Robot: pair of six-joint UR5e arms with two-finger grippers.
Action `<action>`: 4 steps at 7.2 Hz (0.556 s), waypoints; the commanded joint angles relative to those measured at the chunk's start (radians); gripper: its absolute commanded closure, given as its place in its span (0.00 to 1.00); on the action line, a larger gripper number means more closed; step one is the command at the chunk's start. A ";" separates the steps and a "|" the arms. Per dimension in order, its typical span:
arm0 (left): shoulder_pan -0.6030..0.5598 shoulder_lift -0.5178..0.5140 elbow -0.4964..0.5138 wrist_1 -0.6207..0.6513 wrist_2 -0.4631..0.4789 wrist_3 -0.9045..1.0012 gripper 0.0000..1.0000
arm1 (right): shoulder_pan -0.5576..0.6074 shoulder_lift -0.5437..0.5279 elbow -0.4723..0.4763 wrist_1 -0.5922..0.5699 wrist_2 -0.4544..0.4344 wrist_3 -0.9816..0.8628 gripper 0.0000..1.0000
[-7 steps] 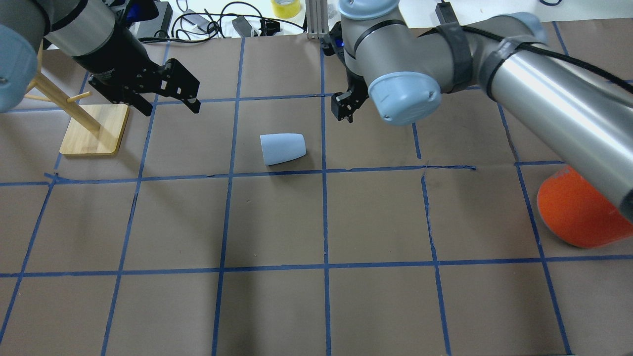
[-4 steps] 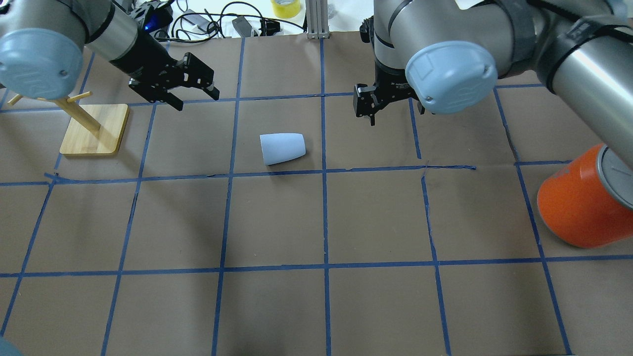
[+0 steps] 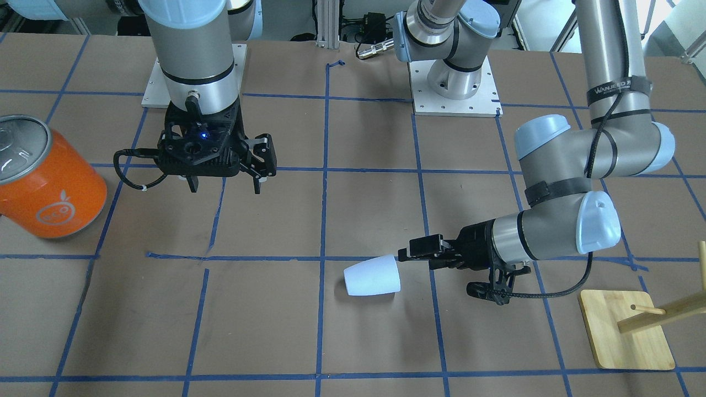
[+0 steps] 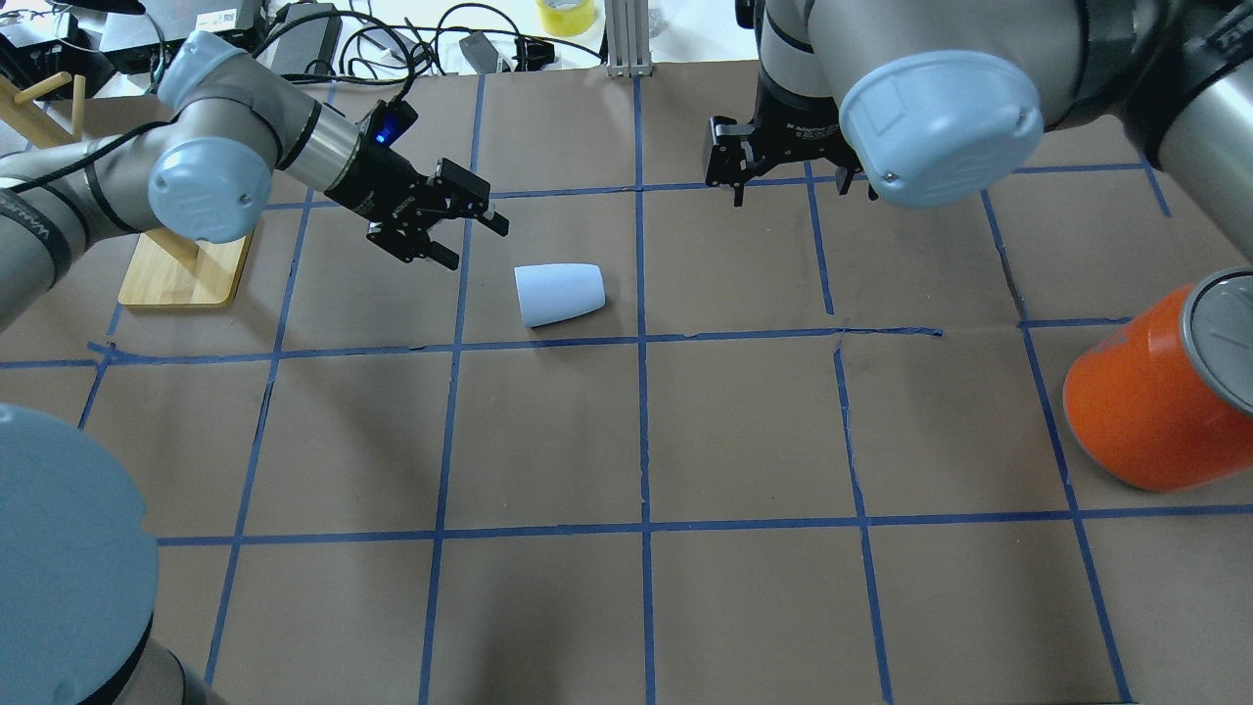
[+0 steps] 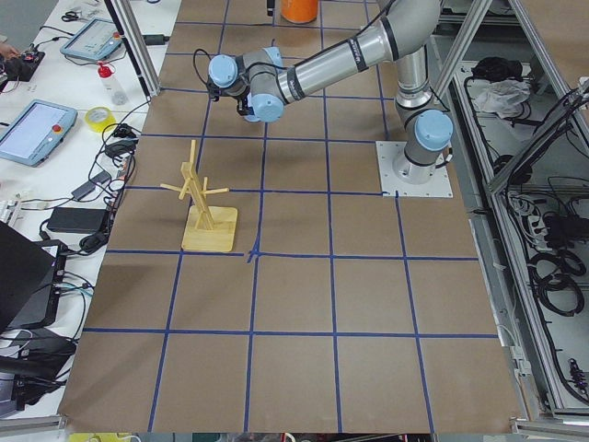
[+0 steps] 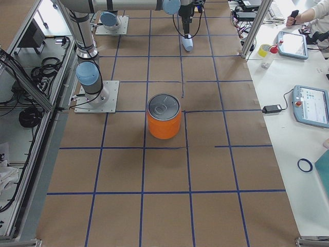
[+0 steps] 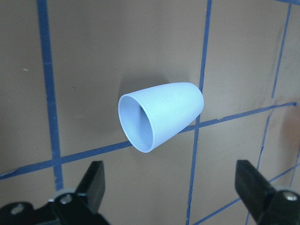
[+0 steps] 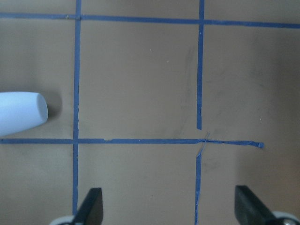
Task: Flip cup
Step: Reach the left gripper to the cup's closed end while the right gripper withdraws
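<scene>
Cup (image 4: 559, 293) lies on its side on the table (image 4: 548, 441), wide mouth toward the left gripper (image 4: 474, 245), which hovers near it, jaws wide apart, empty; best straddle the rim squarely, then close gently; right gripper (image 3: 225, 186) hangs well apart, spread, holding nothing.

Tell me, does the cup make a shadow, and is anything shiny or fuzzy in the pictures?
Right wrist view: the cup throws a soft dark shadow beside its end. Front-facing view: a faint shadow lies under the cup, and the silver lid of the orange can shows pale reflections. Left wrist view: the cup looks sharp, evenly lit.
</scene>
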 commanded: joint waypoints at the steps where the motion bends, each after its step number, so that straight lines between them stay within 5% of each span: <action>1: 0.000 -0.058 -0.012 0.003 -0.119 0.010 0.02 | -0.023 -0.019 0.000 -0.027 -0.011 0.007 0.00; 4: 0.000 -0.143 -0.021 0.003 -0.138 0.011 0.00 | -0.140 -0.048 0.001 0.013 -0.007 -0.069 0.00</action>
